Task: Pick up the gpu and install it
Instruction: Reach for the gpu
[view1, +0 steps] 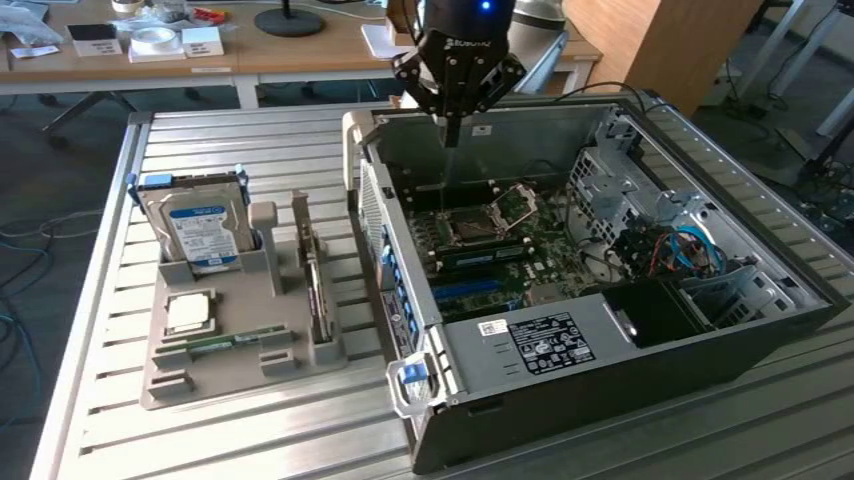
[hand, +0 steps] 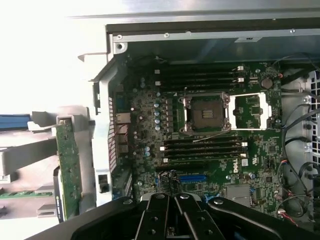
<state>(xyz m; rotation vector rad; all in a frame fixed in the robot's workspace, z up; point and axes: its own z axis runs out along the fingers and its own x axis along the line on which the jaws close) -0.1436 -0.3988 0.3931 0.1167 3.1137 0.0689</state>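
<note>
The gpu (view1: 311, 272) stands on edge in a slot of the grey holder tray (view1: 227, 375), on the exterior view's left of the open computer case (view1: 747, 300). It is a thin green board with a silver bracket, and the wrist view shows its green board (hand: 68, 167) beside the case wall. My gripper (view1: 453, 132) hangs above the far end of the case, well apart from the gpu. It is shut with nothing in it. In the wrist view my gripper (hand: 173, 192) points down at the motherboard (hand: 145, 120), near a blue slot (hand: 192, 177).
The tray also holds a silver hard drive (view1: 200, 232), a square processor (view1: 190, 312) and a slim RAM stick (view1: 220, 343). Inside the case are an open processor socket (hand: 206, 114), cables (view1: 681, 250) and a drive cage. A wooden desk (view1: 267, 55) stands behind the slatted metal table.
</note>
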